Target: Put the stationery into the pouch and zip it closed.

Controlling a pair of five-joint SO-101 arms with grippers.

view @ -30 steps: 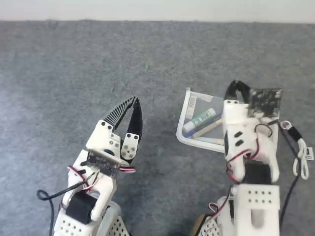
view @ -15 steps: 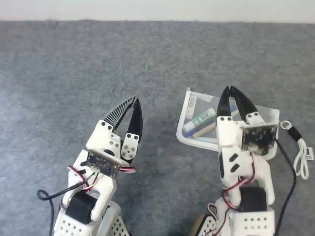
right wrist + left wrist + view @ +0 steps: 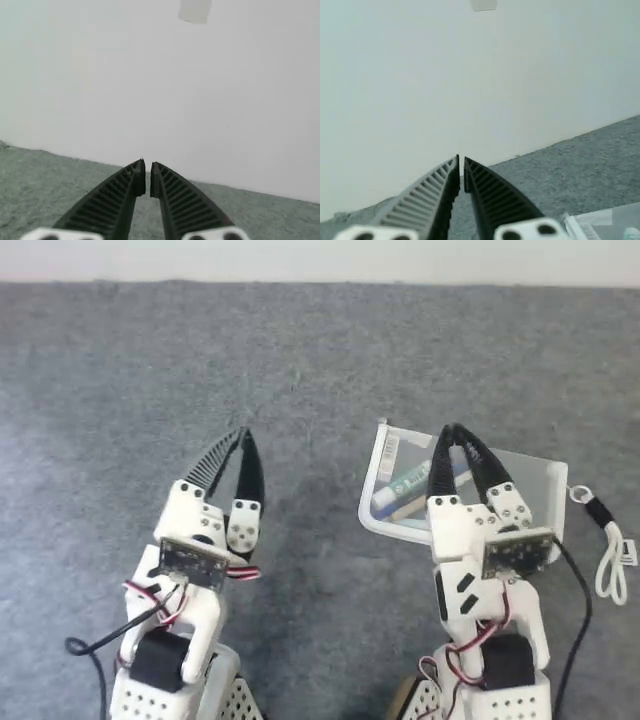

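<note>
- Grey felt tabletop [image 3: 300, 350] is stretching under both arms, with a pale wall behind.
- Clear flat plastic pouch [image 3: 535, 480] is lying on the right side, holding a white-and-green stationery tube [image 3: 408, 483].
- Right gripper [image 3: 452, 430] is hanging over the pouch, jaws pressed nearly together, gripping nothing.
- Left gripper [image 3: 243, 432] is hanging well apart from the pouch, jaws likewise closed, empty.

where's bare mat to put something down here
The far strip of mat along the wall is free, as is the patch left of the left arm. A narrower gap runs between the arms. Crowded: the pouch, with the right arm over it and a cord beside it.
</note>
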